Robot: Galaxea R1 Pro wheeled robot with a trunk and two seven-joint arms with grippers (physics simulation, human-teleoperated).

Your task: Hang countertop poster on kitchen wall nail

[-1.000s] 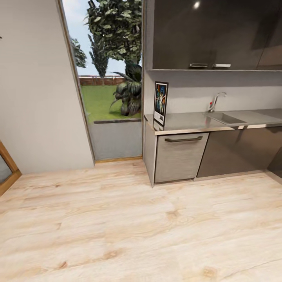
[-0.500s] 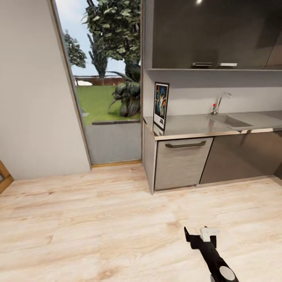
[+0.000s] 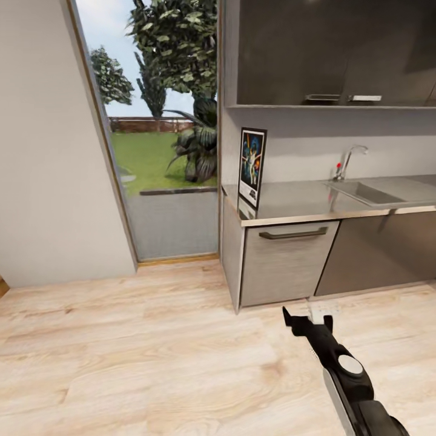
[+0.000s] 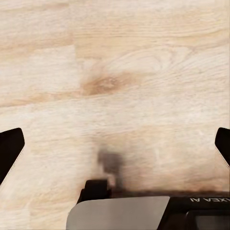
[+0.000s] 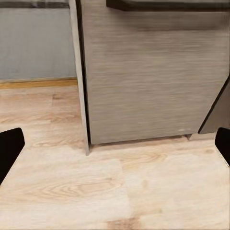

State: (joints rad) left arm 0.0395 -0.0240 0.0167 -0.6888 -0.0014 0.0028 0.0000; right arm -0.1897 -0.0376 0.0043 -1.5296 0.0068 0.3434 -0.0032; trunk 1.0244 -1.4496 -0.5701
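Observation:
The poster [image 3: 252, 165] stands upright at the left end of the kitchen countertop [image 3: 303, 204], dark blue artwork in a black frame. My right gripper [image 3: 306, 315] hovers low over the wooden floor in front of the cabinet, well below the poster and apart from it. Its fingers stand wide apart in the right wrist view [image 5: 115, 148], open and holding nothing, facing the drawer front [image 5: 148, 81]. My left gripper [image 4: 115, 148] is open too, pointing down at bare floorboards. The wall nail is out of view.
A sink [image 3: 370, 192] with a chrome tap [image 3: 350, 160] sits further right on the countertop. Dark upper cabinets [image 3: 327, 51] hang above it. A tall window [image 3: 163, 151] onto a garden and a plain wall [image 3: 48, 151] stand to the left.
The camera has come closer to the counter, shifting the whole picture. My right arm has risen into the head view and reached forward toward the cabinet front.

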